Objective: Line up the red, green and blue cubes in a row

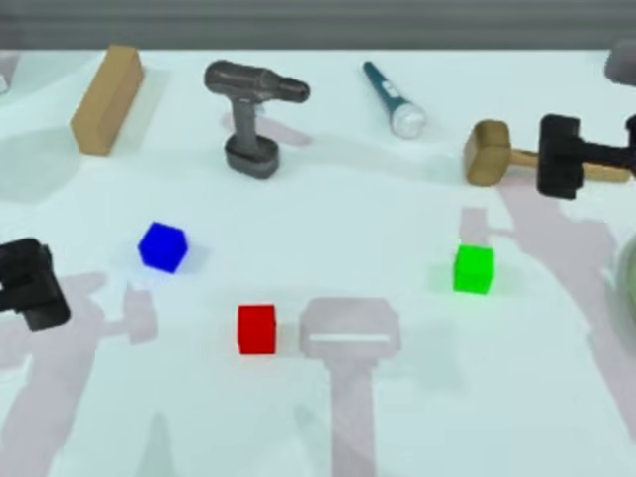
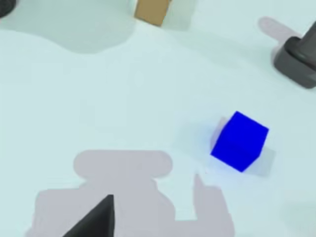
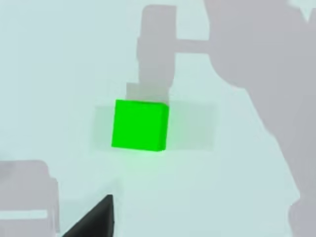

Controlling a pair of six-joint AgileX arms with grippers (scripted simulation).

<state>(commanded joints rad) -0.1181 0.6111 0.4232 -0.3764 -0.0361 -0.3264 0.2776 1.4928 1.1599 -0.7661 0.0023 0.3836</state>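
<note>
The blue cube (image 1: 162, 246) sits left of centre, turned a little on the table. Nearer the front stands the red cube (image 1: 256, 329), and the green cube (image 1: 473, 269) is on the right. The three lie apart, not in a line. My left gripper (image 1: 30, 283) hovers at the left edge, left of the blue cube (image 2: 240, 141) and clear of it; it is open and empty, and one dark fingertip (image 2: 101, 217) shows. My right gripper (image 1: 559, 156) hangs at the back right over the mallet handle, behind the green cube (image 3: 140, 125), open and empty.
Along the back lie a tan wooden block (image 1: 107, 99), a grey drill (image 1: 250, 114), a teal flashlight (image 1: 394, 99) and a wooden mallet (image 1: 489, 152). A pale round object (image 1: 628, 278) shows at the right edge.
</note>
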